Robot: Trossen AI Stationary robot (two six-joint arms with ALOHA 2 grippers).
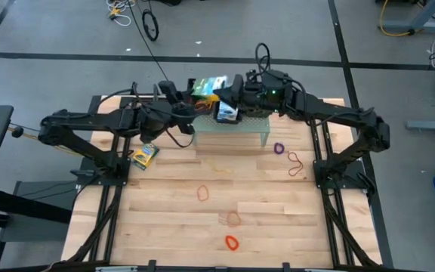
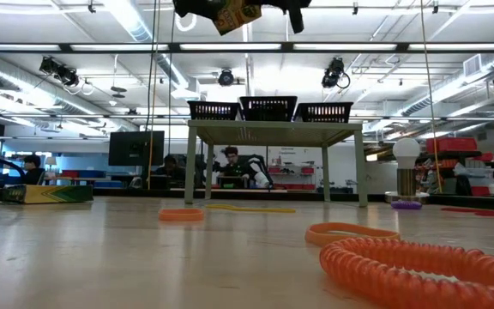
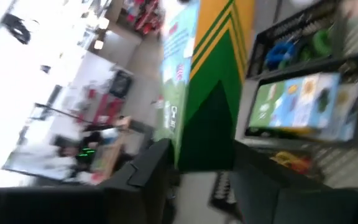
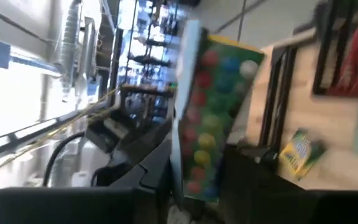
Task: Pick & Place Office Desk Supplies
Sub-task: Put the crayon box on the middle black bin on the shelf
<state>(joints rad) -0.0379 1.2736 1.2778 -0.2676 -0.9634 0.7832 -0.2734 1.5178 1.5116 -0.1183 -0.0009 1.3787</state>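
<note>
A yellow-and-green printed box [image 1: 206, 87] [image 2: 234, 15] hangs high above the table's far side, over the stand's baskets. My left gripper [image 1: 193, 106] [image 3: 197, 168] comes at it from the left and my right gripper [image 1: 229, 97] [image 4: 197, 180] from the right. Each wrist view shows a box between that arm's fingers, and the low view shows only one box between them. A second box [image 1: 144, 156] [image 4: 300, 152] lies flat near the table's left edge. Rubber bands lie flat on the table: red [image 1: 231, 242], orange [image 1: 202, 193], purple [image 1: 279, 148]. My left gripper is opening around the box's green end [image 3: 205, 149] between its two fingers, coming level from the table's left. The box is lifted clear and tilted. My right gripper pinches the same box, as it seems, by the end of its dotted face [image 4: 199, 168], coming from the table's right.
The pale green perforated stand [image 1: 232, 134] [image 2: 273, 129] stands at the far middle, carrying three black baskets [image 2: 268, 107]. One holds blue and green bands [image 3: 291, 50], one a printed box [image 3: 303, 106], one red bands [image 4: 353, 50]. A white ball-topped object [image 2: 406, 148] stands on the right. People sit beyond the table.
</note>
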